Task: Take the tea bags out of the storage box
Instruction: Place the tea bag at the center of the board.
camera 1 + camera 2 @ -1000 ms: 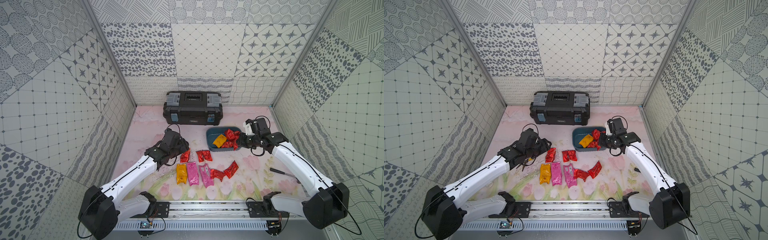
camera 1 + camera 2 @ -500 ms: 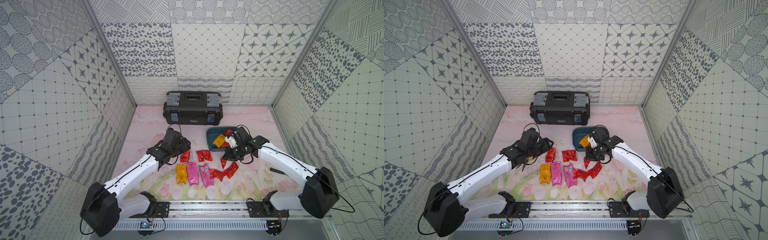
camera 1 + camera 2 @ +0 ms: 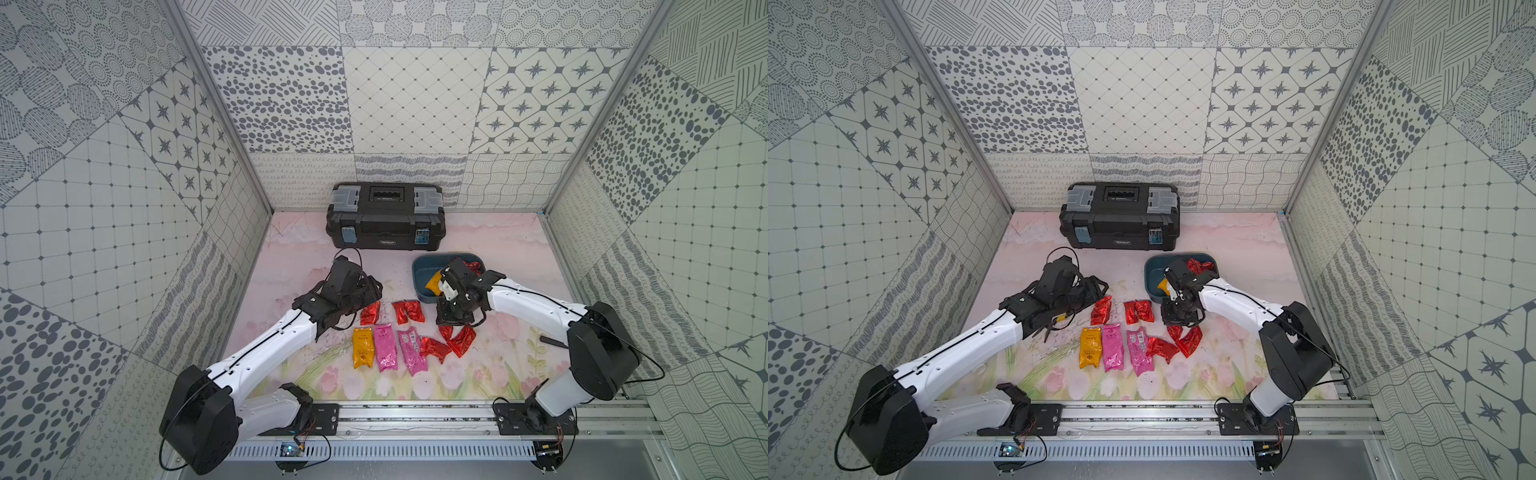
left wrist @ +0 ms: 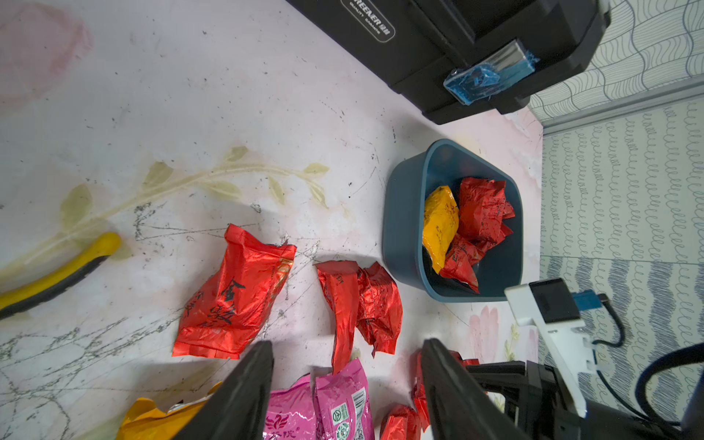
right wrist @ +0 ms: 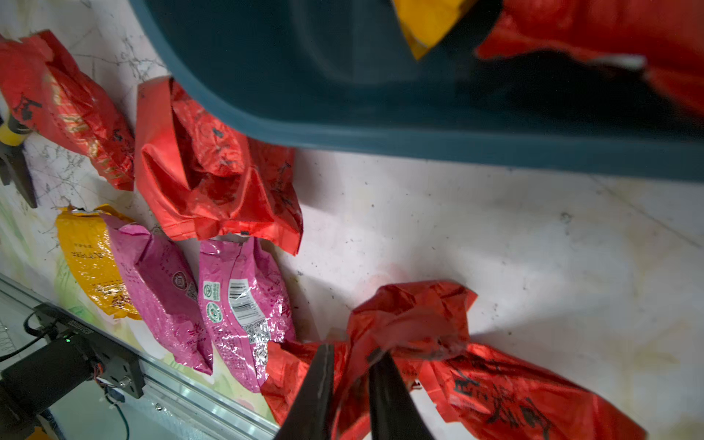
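The teal storage box (image 3: 422, 270) (image 4: 404, 221) holds an orange-yellow tea bag (image 4: 440, 224) and red ones (image 4: 482, 213). Several tea bags lie on the mat in front of it: an orange one (image 3: 363, 347), two pink ones (image 3: 385, 347), and red ones (image 3: 409, 311). My right gripper (image 3: 449, 326) (image 5: 352, 352) points down just outside the box. Its jaws stand slightly apart, with a crumpled red tea bag (image 5: 411, 316) loose between them, touching the red bags on the mat. My left gripper (image 3: 372, 289) (image 4: 346, 344) hovers open and empty over the pink bags.
A black toolbox (image 3: 385, 216) stands against the back wall, behind the storage box. A yellow-handled tool (image 4: 57, 274) lies on the mat by my left arm. A dark stick (image 3: 552, 341) lies at the right. The arms' metal rail (image 3: 415, 415) runs along the front.
My right gripper has carried a red tea bag out of the storage box, down to the mat beside the other red ones, and its jaws have parted. The left arm has barely moved.
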{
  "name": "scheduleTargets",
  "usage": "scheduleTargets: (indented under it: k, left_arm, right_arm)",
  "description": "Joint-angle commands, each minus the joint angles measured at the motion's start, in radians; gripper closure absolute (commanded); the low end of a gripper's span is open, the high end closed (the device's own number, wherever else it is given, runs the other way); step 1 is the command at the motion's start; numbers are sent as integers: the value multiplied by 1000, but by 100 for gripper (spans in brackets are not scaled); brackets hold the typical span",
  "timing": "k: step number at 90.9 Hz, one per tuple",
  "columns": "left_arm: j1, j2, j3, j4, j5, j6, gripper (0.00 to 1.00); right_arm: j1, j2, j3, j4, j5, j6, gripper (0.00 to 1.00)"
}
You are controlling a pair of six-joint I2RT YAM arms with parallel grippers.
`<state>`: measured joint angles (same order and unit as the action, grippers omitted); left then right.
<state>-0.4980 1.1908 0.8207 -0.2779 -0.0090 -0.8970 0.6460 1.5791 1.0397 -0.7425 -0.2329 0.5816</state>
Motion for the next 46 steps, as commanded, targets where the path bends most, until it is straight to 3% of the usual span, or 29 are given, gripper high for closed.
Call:
scheduleTargets:
  k: [1,16,46]
  left_arm:
    - [4,18,4,55,54,13,34]
    - [3,70,13,109,162,28,32]
    - [-43,228,97,183,273,50,30]
  right_arm:
    - [1,-8,36,35,37,11,67]
    - [-20,-94,47,34,82,9,58]
    - [-212,-175,73,64,141,-10,57]
